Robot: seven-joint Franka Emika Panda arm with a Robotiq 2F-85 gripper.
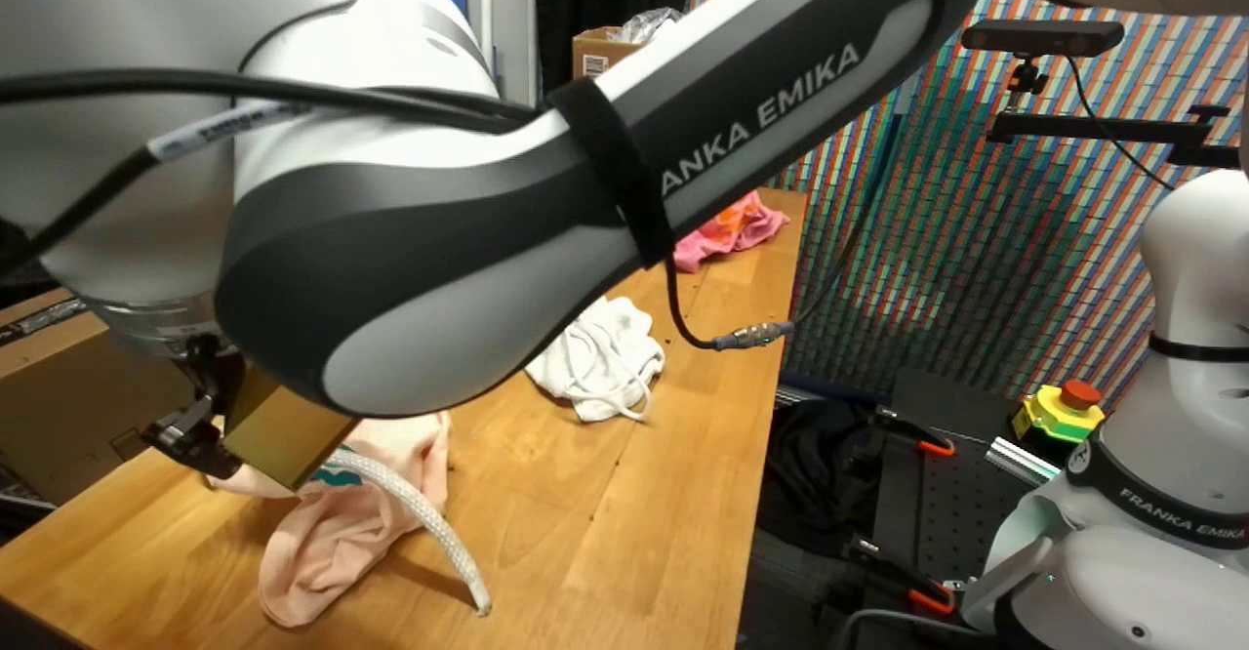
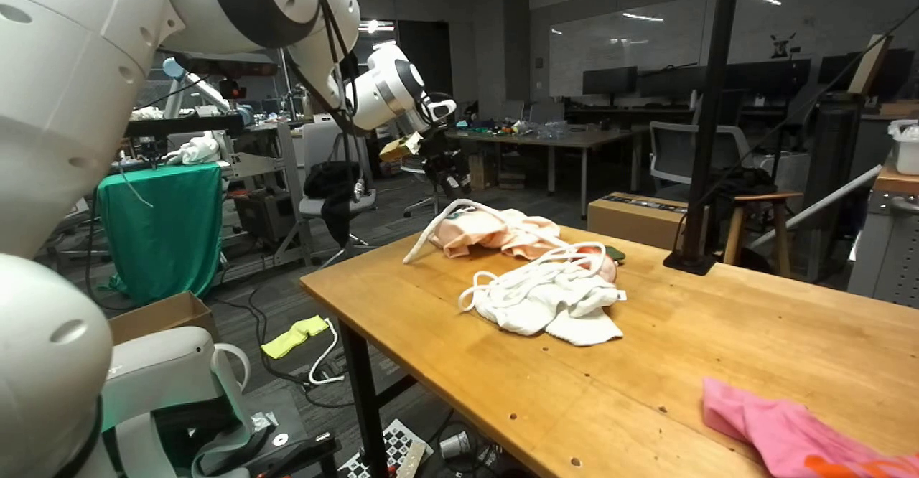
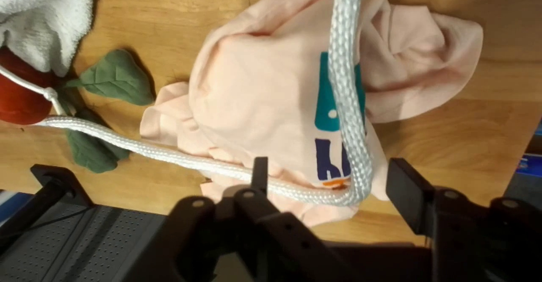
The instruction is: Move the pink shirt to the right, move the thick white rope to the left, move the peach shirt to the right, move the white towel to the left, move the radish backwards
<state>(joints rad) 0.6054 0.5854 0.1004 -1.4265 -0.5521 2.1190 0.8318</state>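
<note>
My gripper (image 3: 329, 176) stands open in the wrist view, its fingers (image 3: 408, 195) wide apart. A bend of the thick white rope (image 3: 349, 91) shows between them, apart from both pads. The rope lies over the peach shirt (image 3: 262, 87), and its free end rests on the table in an exterior view (image 1: 444, 538). A piece of the white towel (image 3: 51, 19) overlaps the red radish (image 3: 19, 98), whose green leaves point at the shirt. Farther along the table, beyond the towel (image 2: 585, 327), lies the pink shirt (image 2: 775, 424).
A thin knotted string (image 3: 25, 85) crosses the radish. The wooden table (image 2: 459, 345) has a black post (image 2: 707, 119) at its edge, with a cardboard box (image 2: 635, 218) beyond. Another robot arm (image 1: 1161, 386) stands across from the table in an exterior view.
</note>
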